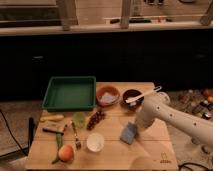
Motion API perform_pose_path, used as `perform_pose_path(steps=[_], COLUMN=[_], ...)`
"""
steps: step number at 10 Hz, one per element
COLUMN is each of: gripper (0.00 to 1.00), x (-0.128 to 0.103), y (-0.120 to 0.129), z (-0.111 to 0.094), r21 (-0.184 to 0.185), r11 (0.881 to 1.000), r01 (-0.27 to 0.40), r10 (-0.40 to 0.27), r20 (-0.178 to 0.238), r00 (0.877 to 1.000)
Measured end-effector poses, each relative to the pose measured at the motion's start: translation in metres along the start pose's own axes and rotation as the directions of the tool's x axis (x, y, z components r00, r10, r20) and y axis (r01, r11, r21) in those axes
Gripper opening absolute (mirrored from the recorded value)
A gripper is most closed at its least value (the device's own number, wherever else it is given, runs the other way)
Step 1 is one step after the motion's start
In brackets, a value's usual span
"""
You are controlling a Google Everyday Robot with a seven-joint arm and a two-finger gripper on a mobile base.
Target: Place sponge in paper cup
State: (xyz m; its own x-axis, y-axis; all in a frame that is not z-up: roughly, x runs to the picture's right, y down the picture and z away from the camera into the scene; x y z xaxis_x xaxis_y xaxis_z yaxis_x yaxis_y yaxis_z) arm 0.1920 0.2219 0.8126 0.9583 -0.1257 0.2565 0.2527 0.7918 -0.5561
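The paper cup [95,142] sits left of the sponge [128,134], tool [137,127] seemingly touching it.

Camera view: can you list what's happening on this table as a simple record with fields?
gripper: low over the table, at the sponge's upper right edge
sponge: blue-grey pad, right of the paper cup, apart from it
paper cup: white, upright, sponge not yet inside
green tray: back left of the table

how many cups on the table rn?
2: the paper cup near the front edge; a light-green cup behind-left of it, by the grapes. The hand is at the sponge, right of the paper cup. None seems hidden.
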Motion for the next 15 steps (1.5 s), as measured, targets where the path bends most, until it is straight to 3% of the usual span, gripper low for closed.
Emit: perform_pose_path(steps=[2,4,7,9,10,13,15], gripper=[0.03,0.03,0.19,0.13,0.15,0.33,0.52], x=[-0.009,-0.023,-0.028,-0.029,-0.031,-0.035,-0.034], y=[0.004,-0.001,-0.004,0.001,0.001,0.000,0.002], z=[-0.013,-0.009,-0.011,-0.012,-0.010,-0.008,-0.006], r21=[-0.006,-0.007,-0.005,-0.016,-0.020,-0.019,-0.023], r11=[1.000,0.999,0.999,0.999,0.998,0.998,0.997], r01=[0.018,0.032,0.043,0.049,0.052,0.062,0.072], r10=[-0.018,-0.032,-0.043,-0.049,-0.053,-0.062,-0.073], r20=[-0.012,-0.015,-0.017,-0.018,-0.019,-0.017,-0.015], r00=[1.000,0.999,0.999,0.999,0.998,0.998,0.997])
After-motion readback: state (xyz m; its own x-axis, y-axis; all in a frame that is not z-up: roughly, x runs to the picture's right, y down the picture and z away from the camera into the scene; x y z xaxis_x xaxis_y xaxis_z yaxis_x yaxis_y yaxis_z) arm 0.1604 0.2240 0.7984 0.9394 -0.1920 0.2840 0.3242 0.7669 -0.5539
